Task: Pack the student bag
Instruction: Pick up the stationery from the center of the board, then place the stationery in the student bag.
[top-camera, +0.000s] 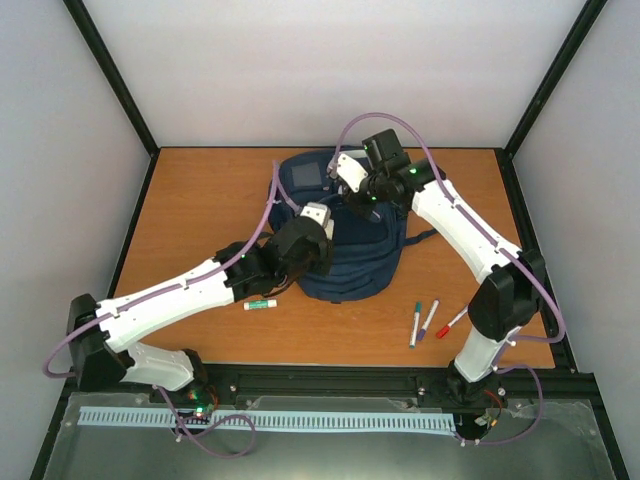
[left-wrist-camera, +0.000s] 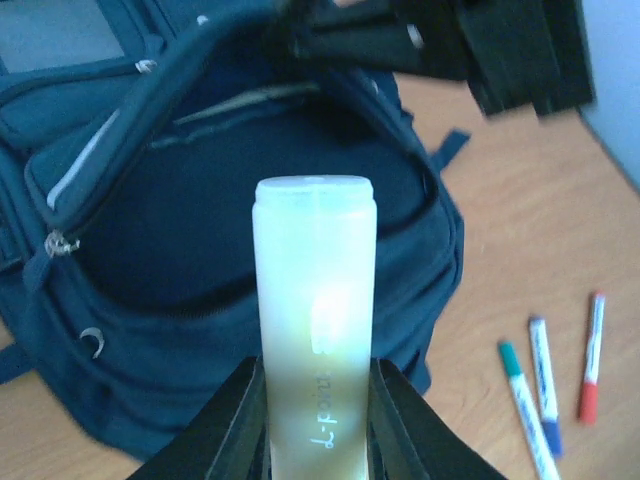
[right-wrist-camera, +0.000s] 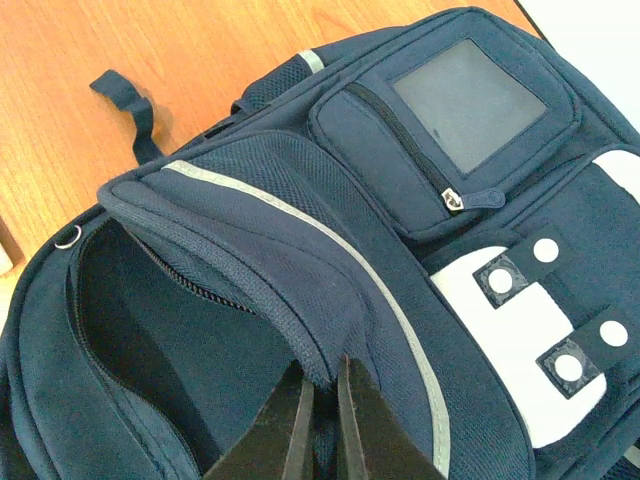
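Step in hand, likely: loading one item into main compartment.
- Left tool (left-wrist-camera: 315, 400) narrow, clamped on pale yellow-green translucent plastic cylinder (left-wrist-camera: 316, 290). Cylinder smooth, flat-topped, pointed at dark opening.
- Right tool (right-wrist-camera: 320, 398) pinched tight on mesh-textured flap edge, lifting mouth open.
- Navy blue fabric student bag (top-camera: 365, 262) lies mid orange-brown wooden tabletop (top-camera: 200, 200). Soft woven cloth, grey trim, white patch, metal zip pulls.
- Three slim capped markers (top-camera: 430, 320) near, to right of bag.

Next move calls for: push cylinder past zip rim, release only once inside. Flap limp, could sag.
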